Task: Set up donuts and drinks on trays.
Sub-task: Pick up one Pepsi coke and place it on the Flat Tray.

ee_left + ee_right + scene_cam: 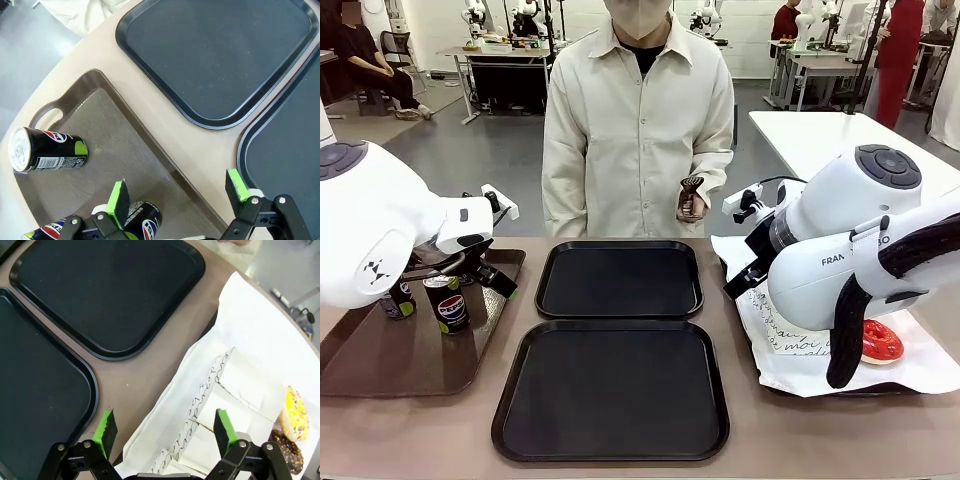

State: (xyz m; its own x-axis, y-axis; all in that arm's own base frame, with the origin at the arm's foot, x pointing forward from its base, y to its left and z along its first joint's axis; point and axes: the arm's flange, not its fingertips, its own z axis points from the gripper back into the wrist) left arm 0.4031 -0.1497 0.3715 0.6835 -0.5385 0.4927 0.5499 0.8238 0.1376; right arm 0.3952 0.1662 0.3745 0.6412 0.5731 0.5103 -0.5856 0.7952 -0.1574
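Two black trays lie bare in the middle of the table, the far one (620, 280) and the near one (610, 390). A Pepsi can (447, 303) and a dark can with green marks (398, 298) stand on the brown tray (380, 360) at the left. My left gripper (177, 189) hangs open just above that tray's inner edge, with one can (142, 220) under its left finger and another can (47, 155) farther off. My right gripper (164, 424) is open over the edge of the white paper (250, 335). Beyond it are white sleeves (240, 390), a yellow donut (295, 412) and a chocolate donut (287, 452). A red donut (880, 342) shows at the right.
A person in a cream shirt stands at the far side, holding a small dark object (691, 198) in one hand. The paper-covered tray sits at the table's right edge. Bare tabletop (165, 120) runs between the brown tray and the black trays.
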